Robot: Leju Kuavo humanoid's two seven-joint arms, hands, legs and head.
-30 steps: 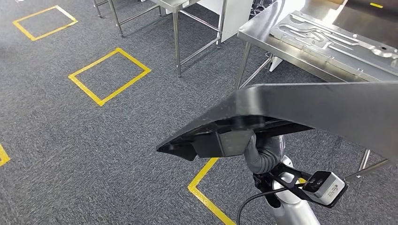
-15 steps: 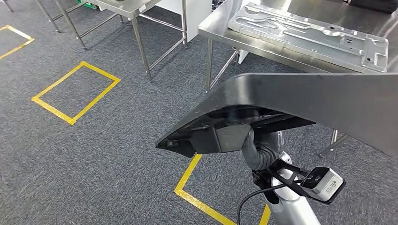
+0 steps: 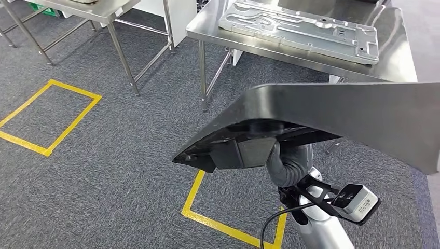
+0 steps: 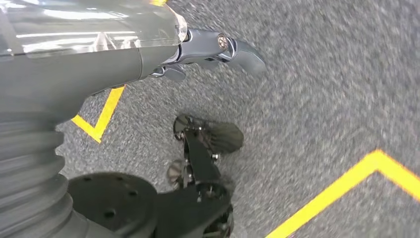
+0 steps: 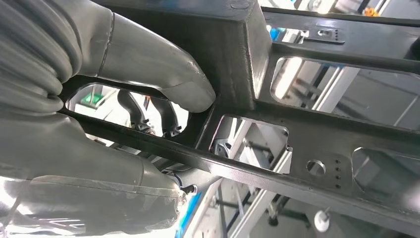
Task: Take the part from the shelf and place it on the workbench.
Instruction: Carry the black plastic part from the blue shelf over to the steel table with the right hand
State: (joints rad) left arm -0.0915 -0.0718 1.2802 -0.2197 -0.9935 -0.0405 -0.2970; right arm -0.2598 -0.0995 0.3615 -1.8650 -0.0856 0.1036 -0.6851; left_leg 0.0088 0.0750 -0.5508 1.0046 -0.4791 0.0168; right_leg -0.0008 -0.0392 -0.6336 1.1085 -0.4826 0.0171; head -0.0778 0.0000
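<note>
Your right hand [image 5: 124, 114] grips the large black metal frame part [image 3: 332, 116] from beneath, thumb pressed against a crossbar, holding it out over the grey carpet [image 3: 93, 171] with yellow tape squares. Ahead stands the stainless-steel workbench [image 3: 399, 57], bearing a machined aluminium plate [image 3: 298, 28]. Your left hand [image 4: 218, 49] hangs with nothing in it, its fingers loosely apart.

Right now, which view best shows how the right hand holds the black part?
The right wrist view: the right hand has its thumb and fingers on opposite sides of the edge of the black part, a frame with openings. The head view shows the part's broad top; the left wrist view shows carpet.
</note>
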